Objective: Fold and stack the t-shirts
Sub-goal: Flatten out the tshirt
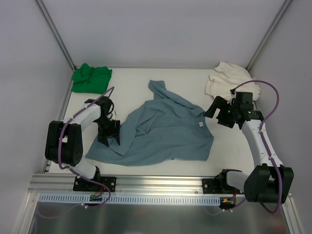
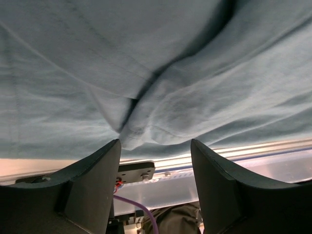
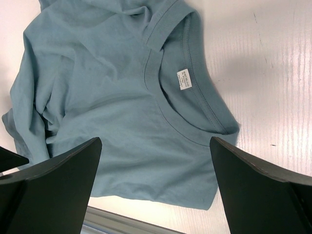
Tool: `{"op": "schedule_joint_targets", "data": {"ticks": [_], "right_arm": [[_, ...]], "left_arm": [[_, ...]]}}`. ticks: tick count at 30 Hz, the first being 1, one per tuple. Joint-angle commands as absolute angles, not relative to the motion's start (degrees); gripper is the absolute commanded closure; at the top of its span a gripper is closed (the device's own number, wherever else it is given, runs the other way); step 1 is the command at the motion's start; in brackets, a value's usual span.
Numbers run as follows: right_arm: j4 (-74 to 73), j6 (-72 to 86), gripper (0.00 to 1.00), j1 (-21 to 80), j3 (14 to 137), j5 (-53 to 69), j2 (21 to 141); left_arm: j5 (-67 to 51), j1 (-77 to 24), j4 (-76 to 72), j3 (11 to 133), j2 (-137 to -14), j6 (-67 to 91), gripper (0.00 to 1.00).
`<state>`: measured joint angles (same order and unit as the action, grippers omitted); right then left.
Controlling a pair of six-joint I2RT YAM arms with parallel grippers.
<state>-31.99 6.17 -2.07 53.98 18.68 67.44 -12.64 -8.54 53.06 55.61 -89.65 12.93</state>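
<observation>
1. Working on the blue-grey tee (image 1: 165,131): lying rumpled and unfolded in the middle of the table (image 1: 131,83), one sleeve poking toward the far side.
2. Reading its long axis as running from left-near to right: hem end at left-near, collar with the white neck tag (image 3: 184,79) at the right.
3. Straddling a raised ridge of hem-side cloth with the left gripper (image 2: 155,146): jaws standing apart, pads (image 2: 100,165) either side of the ridge, not pinching anything as far as the wrist view shows.
4. Hovering the right gripper (image 1: 214,111) just right of the collar and above it: jaws spread wide, carrying nothing.
5. Flagging the relation that matters: cloth sitting directly between the left jaws, so probably needing only a squeeze there. Left arm nearer the hem, right arm nearer the collar, tee stretching between the two.
6. Judging the step as taking hold at both ends to pull the tee flat before a first fold. Looking early in the task: nothing folded, nothing stacked.
7. Leaving the green tee (image 1: 90,78) bunched in the far-left corner and the cream-white tee (image 1: 226,80) bunched in the far-right corner, just beyond the right arm. Keeping both apart from the blue-grey one.
8. Watching for a pinch through several layers at the ridge: likely dragging the whole bundle instead of spreading it.
9. Needing a short drop onto the collar edge on the right side, tag side up.
</observation>
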Motion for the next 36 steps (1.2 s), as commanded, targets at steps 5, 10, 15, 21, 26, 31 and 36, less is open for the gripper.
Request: {"op": "schedule_joint_targets", "data": {"ticks": [5, 10, 15, 21, 26, 31, 36], "right_arm": [[-31.9, 6.33, 0.01, -2.81, 53.96, 18.98, 65.83], [-31.99, 6.42, 0.01, -2.81, 54.05, 19.16, 65.83], [-32.08, 6.33, 0.01, -2.81, 54.23, 19.07, 65.92], [-31.99, 6.5, 0.01, -2.9, 54.32, 19.07, 66.62], [-31.82, 6.5, 0.0, -2.9, 54.14, 19.16, 67.06], [-31.82, 6.59, 0.01, -2.9, 54.23, 19.51, 66.89], [-32.17, 6.33, 0.01, -2.9, 54.23, 19.25, 66.36]], "left_arm": [[-5.28, -8.53, 56.95, 58.09, -92.72, 14.06, 0.4], [-7.19, -8.61, 55.38, 57.83, -94.65, 13.45, 0.39], [-8.26, -8.7, 53.27, 57.39, -96.07, 13.18, 0.52], [-8.53, -8.96, 52.29, 56.95, -95.1, 13.36, 1.0], [-6.51, -10.02, 53.43, 57.48, -92.82, 14.24, 1.0], [-3.26, -10.46, 55.19, 58.01, -89.91, 14.33, 0.9], [-3.34, -10.55, 55.28, 58.1, -90.44, 14.24, 0.78]]}}
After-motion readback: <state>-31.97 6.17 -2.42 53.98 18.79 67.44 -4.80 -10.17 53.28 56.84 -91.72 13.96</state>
